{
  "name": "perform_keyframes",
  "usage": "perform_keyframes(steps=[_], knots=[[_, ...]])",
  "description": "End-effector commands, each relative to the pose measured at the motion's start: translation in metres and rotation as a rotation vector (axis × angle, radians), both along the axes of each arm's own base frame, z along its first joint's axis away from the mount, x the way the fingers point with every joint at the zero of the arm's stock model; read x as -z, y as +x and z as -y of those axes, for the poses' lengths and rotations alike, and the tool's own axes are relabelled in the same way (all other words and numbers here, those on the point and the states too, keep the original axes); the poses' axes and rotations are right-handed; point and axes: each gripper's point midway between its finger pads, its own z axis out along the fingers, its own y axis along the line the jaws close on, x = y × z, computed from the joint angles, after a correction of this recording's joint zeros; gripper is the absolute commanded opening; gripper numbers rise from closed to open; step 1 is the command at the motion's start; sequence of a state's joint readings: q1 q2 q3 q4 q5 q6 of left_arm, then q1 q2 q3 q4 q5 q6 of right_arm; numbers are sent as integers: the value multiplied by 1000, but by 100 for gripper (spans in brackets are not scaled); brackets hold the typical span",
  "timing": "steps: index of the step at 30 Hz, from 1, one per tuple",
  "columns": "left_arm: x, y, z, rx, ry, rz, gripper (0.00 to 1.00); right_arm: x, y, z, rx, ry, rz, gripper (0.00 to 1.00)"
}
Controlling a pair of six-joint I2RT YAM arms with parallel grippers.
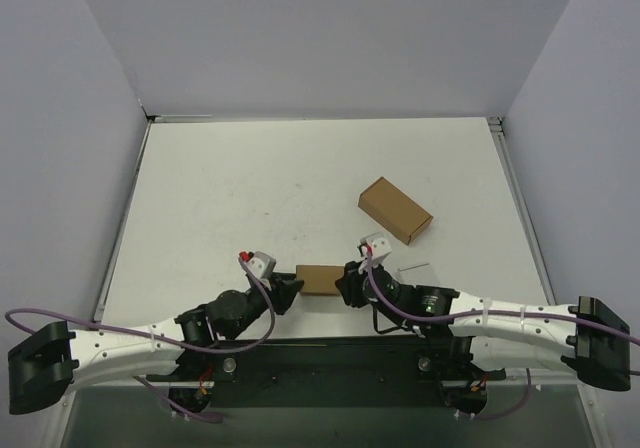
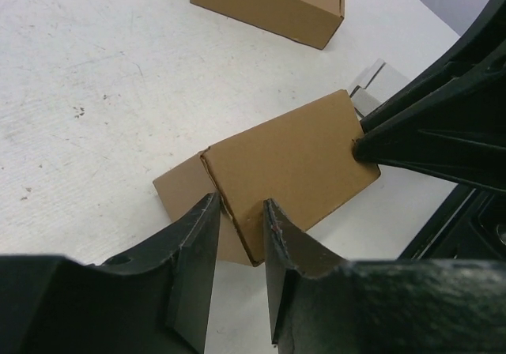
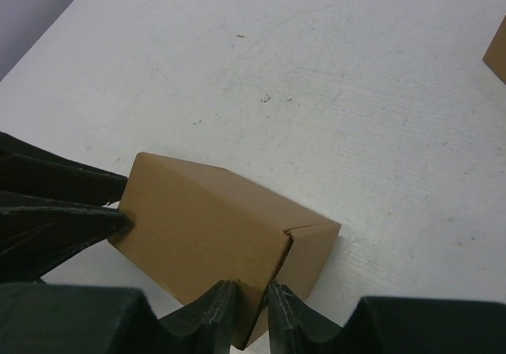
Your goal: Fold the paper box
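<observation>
The paper box (image 1: pixel 320 280) is a small squarish brown carton held up over the white table near the front edge, between my two grippers. My left gripper (image 1: pixel 293 288) is at its left end; in the left wrist view its fingers (image 2: pixel 241 204) stand narrowly apart astride the box's near corner (image 2: pixel 292 164). My right gripper (image 1: pixel 347 280) is at its right end; in the right wrist view its fingers (image 3: pixel 253 287) are pinched on the edge of the box (image 3: pixel 205 227) beside an end flap seam.
A longer oblong brown carton (image 1: pixel 395 210) lies behind and to the right, also in the left wrist view (image 2: pixel 269 2). A small white-grey slab (image 2: pixel 371 85) lies just right of the box. The table (image 1: pixel 250 188) has raised walls at its sides.
</observation>
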State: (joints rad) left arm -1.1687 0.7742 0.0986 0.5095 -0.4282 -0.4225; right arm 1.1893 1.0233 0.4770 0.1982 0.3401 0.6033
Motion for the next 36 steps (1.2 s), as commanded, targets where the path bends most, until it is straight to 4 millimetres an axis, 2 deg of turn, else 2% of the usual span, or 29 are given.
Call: perform_keyframes(steps=[1,5,9,15,19,24,27,28,29,30,31,32,33,36], knots=[[21,-38,12,142,10,-71,41,14,-32,-9,-69,67,-60,25],[23,-46,13,155,-7,-107,48,14,-40,-3,-65,100,-87,37],[28,-58,16,205,-3,-152,58,17,-47,6,-68,94,-112,54],[34,-61,14,208,5,-172,67,24,-48,20,-42,94,-132,73],[41,-61,16,202,33,-189,68,40,-48,22,-74,36,-167,75],[57,-55,12,150,98,-226,69,49,-45,20,-127,-38,-153,76],[57,-46,11,104,95,-233,66,62,-38,16,-153,-56,-199,75],[57,-35,7,63,89,-244,65,60,-32,10,-157,-34,-191,75],[53,-33,12,78,76,-263,65,62,-27,8,-167,-47,-186,74],[52,-27,13,73,68,-272,64,53,-17,1,-164,-31,-174,73],[49,-22,14,67,59,-276,64,60,-13,-3,-172,-58,-185,73],[44,-9,12,40,52,-271,62,58,-13,-11,-205,-59,-191,71],[40,-8,16,57,46,-265,62,50,-6,-21,-224,-61,-166,71],[30,6,20,56,52,-229,62,58,9,-32,-225,-102,-175,68]])
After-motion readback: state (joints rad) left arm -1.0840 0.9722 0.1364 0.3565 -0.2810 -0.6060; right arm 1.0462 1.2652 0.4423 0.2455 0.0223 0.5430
